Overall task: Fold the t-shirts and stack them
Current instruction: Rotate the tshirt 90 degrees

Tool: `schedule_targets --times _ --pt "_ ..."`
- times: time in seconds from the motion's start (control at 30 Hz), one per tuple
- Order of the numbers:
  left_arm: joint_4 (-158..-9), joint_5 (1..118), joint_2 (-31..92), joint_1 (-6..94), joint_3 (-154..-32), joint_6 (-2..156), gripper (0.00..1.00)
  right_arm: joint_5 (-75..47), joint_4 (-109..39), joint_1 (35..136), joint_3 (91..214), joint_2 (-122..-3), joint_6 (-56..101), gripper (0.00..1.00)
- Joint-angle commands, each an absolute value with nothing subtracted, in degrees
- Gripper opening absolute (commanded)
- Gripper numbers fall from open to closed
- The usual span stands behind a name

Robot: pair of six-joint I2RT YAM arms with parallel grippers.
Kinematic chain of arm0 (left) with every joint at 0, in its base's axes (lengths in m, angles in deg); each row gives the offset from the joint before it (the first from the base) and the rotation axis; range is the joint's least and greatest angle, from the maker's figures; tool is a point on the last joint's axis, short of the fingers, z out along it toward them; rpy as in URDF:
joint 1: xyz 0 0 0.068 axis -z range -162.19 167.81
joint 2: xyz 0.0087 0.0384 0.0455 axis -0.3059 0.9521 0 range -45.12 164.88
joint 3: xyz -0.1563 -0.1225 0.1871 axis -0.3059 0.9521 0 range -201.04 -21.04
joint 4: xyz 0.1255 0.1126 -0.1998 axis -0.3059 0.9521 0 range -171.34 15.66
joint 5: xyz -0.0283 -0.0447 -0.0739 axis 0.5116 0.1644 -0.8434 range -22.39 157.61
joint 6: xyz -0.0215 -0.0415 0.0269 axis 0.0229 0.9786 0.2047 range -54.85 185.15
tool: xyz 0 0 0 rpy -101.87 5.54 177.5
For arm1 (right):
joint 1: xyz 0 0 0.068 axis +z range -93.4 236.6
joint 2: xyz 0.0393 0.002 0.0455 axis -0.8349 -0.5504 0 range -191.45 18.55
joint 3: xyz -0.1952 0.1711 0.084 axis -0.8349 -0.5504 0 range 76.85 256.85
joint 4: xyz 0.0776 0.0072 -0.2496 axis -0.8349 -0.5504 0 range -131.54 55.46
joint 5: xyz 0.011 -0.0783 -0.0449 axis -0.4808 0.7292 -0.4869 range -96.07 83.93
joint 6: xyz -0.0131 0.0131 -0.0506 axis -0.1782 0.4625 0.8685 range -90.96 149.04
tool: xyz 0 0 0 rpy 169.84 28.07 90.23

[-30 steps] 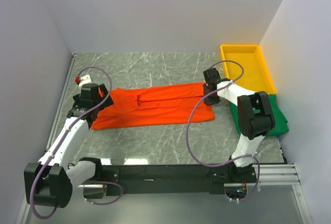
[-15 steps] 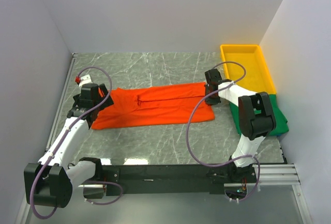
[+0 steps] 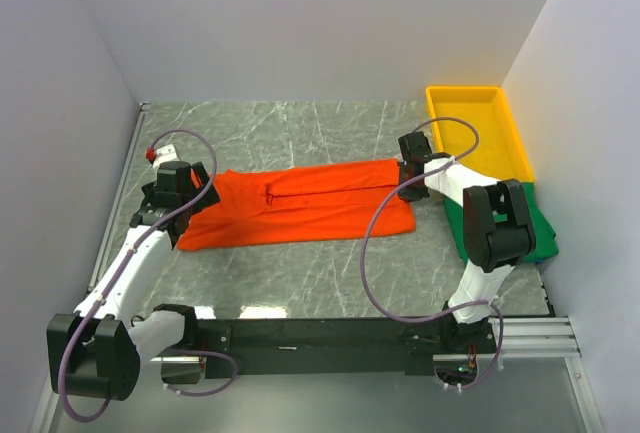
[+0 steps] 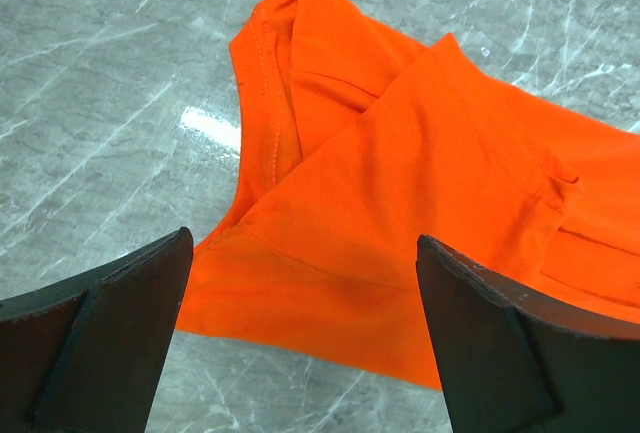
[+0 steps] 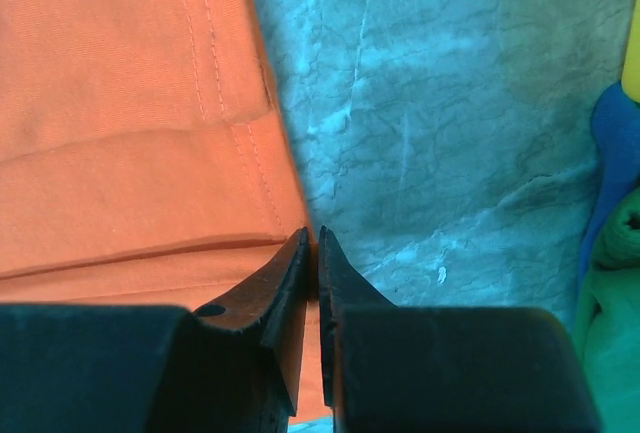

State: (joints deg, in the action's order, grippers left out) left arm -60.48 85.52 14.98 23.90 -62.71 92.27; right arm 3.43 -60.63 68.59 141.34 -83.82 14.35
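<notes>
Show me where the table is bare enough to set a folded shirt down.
Two bare strips of table: the far one between the orange t-shirt and the back wall, left of the yellow tray; the near one between that shirt and the black rail under the arm bases. The right side is crowded: tray, green t-shirt and right arm.

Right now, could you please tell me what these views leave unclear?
- Right wrist view: whether the right gripper pinches the orange shirt; its fingertips cover the hem.
- Top view: the green shirt is largely behind the right arm.
- Right wrist view: a blue thing, cut off by the edge.
</notes>
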Motion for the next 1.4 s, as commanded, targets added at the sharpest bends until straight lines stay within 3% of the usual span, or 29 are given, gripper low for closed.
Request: schedule_targets --times 0.0,0.07,0.13,0.23,0.47,0.7,0.87,1.37 --pt "-60.6 86.6 15.61 24.14 -63.58 92.49 0.99 4.83 -58.01 67.68 143.04 -81.47 14.63 0.14" --pt "-60.51 87.03 15.7 24.14 -63.58 92.75 1.0 4.65 -57.74 67.59 143.39 -82.26 14.8 0.17" --pt "-60.25 87.56 15.88 24.14 -63.49 93.19 0.99 4.74 -57.83 67.5 143.65 -82.79 14.89 0.28" --pt "-59.9 87.91 16.32 24.14 -63.84 93.98 1.0 5.18 -58.18 67.5 144.0 -82.18 14.81 0.37" --pt "-58.41 89.41 17.99 24.14 -64.28 96.96 0.99 0.72 -57.74 68.64 140.58 -74.71 15.33 0.38" --pt "-54.01 88.54 23.51 24.14 -66.39 103.72 0.96 0.26 -59.5 77.95 136.28 -72.33 14.81 0.38" --pt "-54.27 86.6 28.0 23.97 -67.0 106.98 0.9 -0.36 -58.27 83.58 135.57 -74.61 14.54 0.38" --pt "-51.02 90.11 49.53 20.1 -79.47 105.85 0.87 -4.22 -62.93 90.0 137.41 -82.09 14.37 0.37"
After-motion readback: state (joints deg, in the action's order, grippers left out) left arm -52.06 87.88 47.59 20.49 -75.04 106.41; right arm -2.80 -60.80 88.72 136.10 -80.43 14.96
